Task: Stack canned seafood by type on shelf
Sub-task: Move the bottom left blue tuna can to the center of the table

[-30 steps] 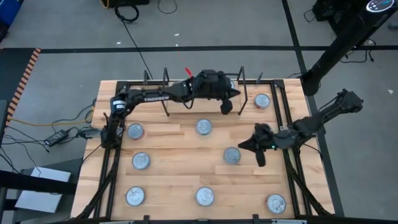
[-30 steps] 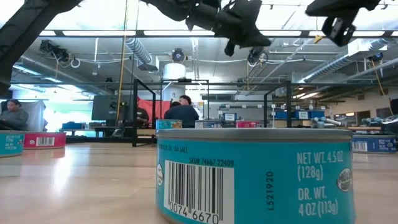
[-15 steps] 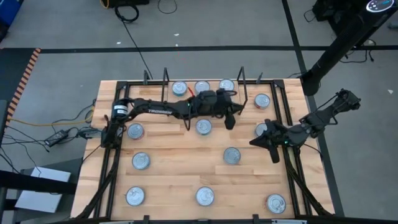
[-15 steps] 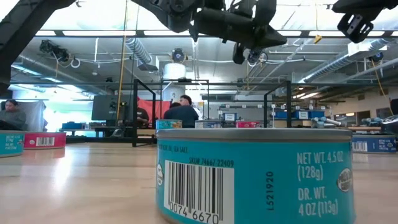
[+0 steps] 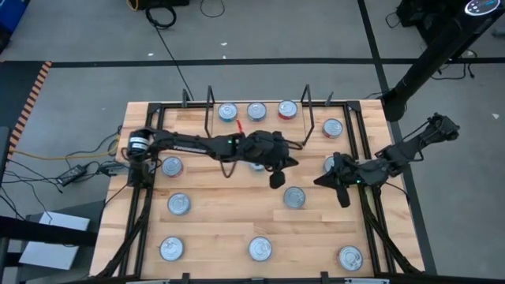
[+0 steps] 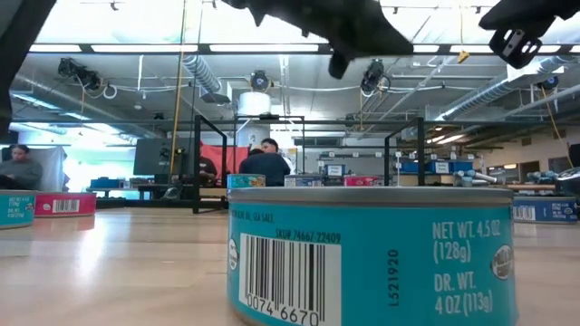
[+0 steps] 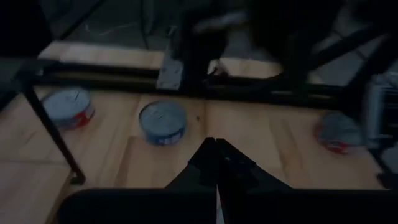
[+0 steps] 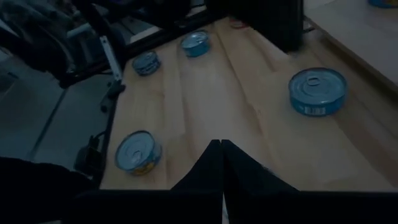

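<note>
Left gripper is clenched with nothing in it, fingers pressed together; it hangs over the middle of the table, arm stretched across from the left side, just up-left of a loose tin. Right gripper is also pinched closed and empty, over the right side of the table by the black frame rail, next to a tin partly hidden under the arm. Shelf sits at the far edge between its black wire uprights, three tins in a row on it, all single height, not stacked. One more tin sits just right of the shelf's right upright. Rest are scattered on the table. Low view is filled by a teal-labelled tin close to the lens; both arms are up at the top edge.
</note>
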Robot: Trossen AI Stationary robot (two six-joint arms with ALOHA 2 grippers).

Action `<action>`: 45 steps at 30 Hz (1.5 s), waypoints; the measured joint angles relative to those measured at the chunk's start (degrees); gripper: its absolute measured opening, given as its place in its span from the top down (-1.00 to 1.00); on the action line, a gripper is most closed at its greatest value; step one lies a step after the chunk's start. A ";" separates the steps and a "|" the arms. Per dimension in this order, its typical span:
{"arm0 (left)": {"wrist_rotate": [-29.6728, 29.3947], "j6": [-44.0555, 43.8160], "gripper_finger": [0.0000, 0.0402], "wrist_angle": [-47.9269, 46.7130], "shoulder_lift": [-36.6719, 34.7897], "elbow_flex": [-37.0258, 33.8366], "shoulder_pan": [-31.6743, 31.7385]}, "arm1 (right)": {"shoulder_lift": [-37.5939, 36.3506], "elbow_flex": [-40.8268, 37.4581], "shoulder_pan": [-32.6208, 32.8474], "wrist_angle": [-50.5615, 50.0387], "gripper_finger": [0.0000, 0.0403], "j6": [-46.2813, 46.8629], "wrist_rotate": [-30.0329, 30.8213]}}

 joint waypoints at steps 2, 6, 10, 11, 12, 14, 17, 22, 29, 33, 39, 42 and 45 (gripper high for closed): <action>3.11 0.28 1.00 0.31 -2.10 -2.33 -0.02 | 1.32 0.00 -0.60 0.85 0.98 -0.10 0.30; 7.00 0.82 1.00 1.89 -6.43 -9.18 0.11 | 4.80 0.00 -1.62 2.01 0.98 1.27 2.67; 9.70 2.15 1.00 2.90 -12.99 -16.43 0.36 | 8.75 0.00 -2.91 7.57 0.98 1.84 5.33; 10.48 2.80 1.00 2.95 -14.84 -18.28 0.44 | 9.81 0.00 -3.40 9.40 0.98 1.81 5.56; 11.18 3.12 1.00 2.99 -16.58 -20.27 0.66 | 10.77 0.00 -3.83 11.28 0.98 1.79 5.68; 12.96 4.00 1.00 2.50 -19.96 -23.96 1.03 | 12.76 0.00 -4.57 14.27 0.98 1.66 5.90; 15.69 4.36 1.00 1.77 -25.32 -28.96 1.56 | 15.69 0.00 -5.51 17.50 0.98 1.48 5.88; 16.85 4.23 1.00 -4.18 -33.49 -33.75 0.93 | 19.81 0.00 -7.47 23.14 0.98 1.63 4.97; 17.16 2.77 1.00 -14.06 -39.42 -34.43 -4.14 | 22.55 0.00 -10.61 26.38 0.98 -1.71 -2.07; 18.39 -1.97 1.00 -21.68 -40.59 -34.33 -9.34 | 22.62 -0.04 -12.51 26.66 0.98 -4.05 -6.26; 17.72 -10.78 1.00 -30.54 -40.78 -34.35 -19.21 | 21.90 0.01 -14.64 27.51 0.98 -8.09 -12.02; 17.69 -15.97 1.00 -34.92 -40.78 -34.37 -25.45 | 21.82 0.00 -14.87 27.64 0.98 -8.68 -14.62; 17.04 -22.65 1.00 -35.62 -40.78 -34.38 -31.80 | 21.76 0.00 -14.80 27.63 0.98 -8.71 -15.01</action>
